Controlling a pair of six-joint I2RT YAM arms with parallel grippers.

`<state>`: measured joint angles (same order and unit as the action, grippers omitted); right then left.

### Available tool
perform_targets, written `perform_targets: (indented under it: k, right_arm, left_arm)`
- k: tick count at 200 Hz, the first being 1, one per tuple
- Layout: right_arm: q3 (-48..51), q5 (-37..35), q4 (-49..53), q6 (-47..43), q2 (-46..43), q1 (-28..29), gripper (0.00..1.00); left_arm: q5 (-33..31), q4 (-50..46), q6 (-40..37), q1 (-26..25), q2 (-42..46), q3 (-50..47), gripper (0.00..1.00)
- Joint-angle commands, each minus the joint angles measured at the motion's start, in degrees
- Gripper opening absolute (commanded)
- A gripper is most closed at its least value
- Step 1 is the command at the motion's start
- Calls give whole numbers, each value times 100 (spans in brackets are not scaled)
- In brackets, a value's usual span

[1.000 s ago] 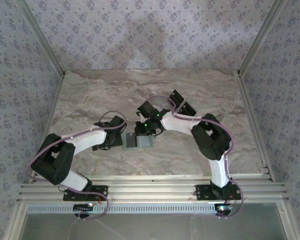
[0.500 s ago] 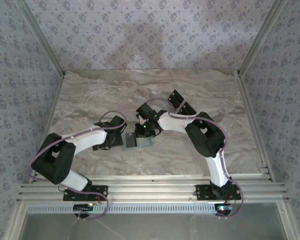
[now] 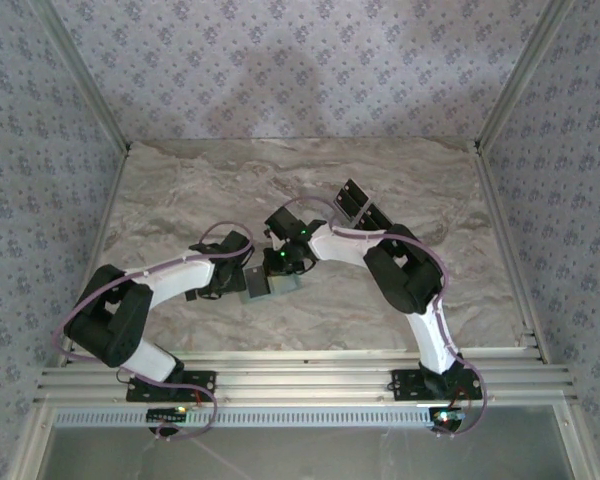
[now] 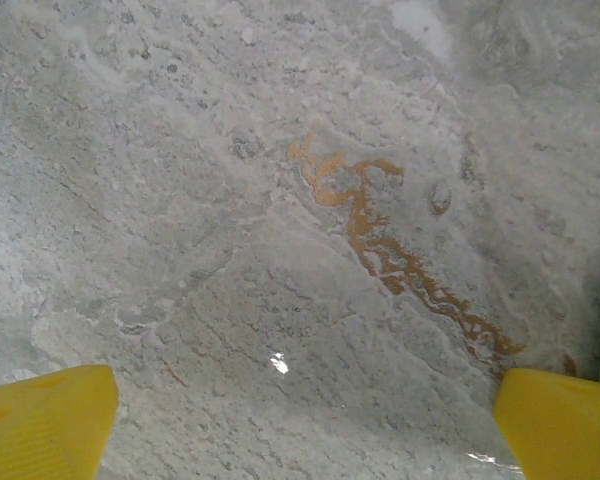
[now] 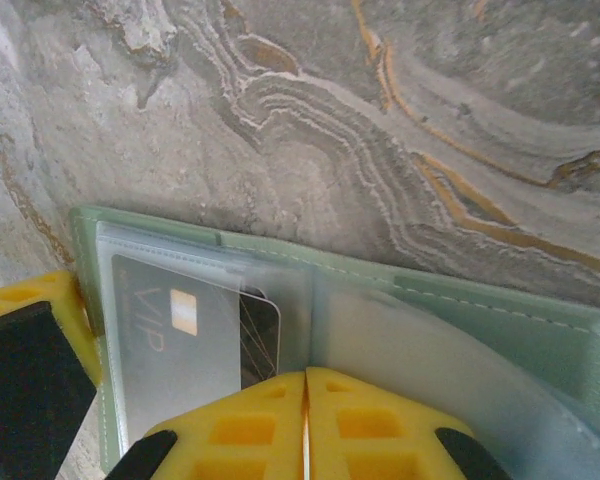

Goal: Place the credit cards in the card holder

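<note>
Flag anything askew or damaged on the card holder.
Nothing stands out. The card holder lies open on the table, and the VIP card sits in one clear sleeve, roughly square with the holder's edges.

Soft, even light from above washes the marble table [image 3: 180, 190] in the overhead view, which is hazy and low in contrast, with faint, diffuse shadows under the arms and a dim patch on the back wall [image 3: 290, 60]. At the left wrist, a small white glint marks the stone, and the left gripper [image 4: 300, 440] shows yellow fingertips [image 4: 40, 420] blurred at the bottom corners. At the right wrist, the card holder [image 5: 480, 310] carries a pale sheen on its clear sleeve; the stone's veins are sharp, the right gripper [image 5: 305, 420] slightly soft.
</note>
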<state>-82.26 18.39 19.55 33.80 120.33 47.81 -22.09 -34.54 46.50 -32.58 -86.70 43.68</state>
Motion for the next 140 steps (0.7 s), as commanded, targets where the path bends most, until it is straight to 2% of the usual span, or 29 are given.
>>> perform_targets:
  k: [1,90,140]
  right_arm:
    - [-209,128,197,-91,152,125,11]
    - [-554,403,243,-211,481,277,11]
    - [-566,591,199,-311,472,230,15]
  left_arm:
    - [155,229,-67,31,-243,-49,100]
    - [208,285,-69,32,-247,-97,100]
    - [224,275,-84,32,-222,-89,100]
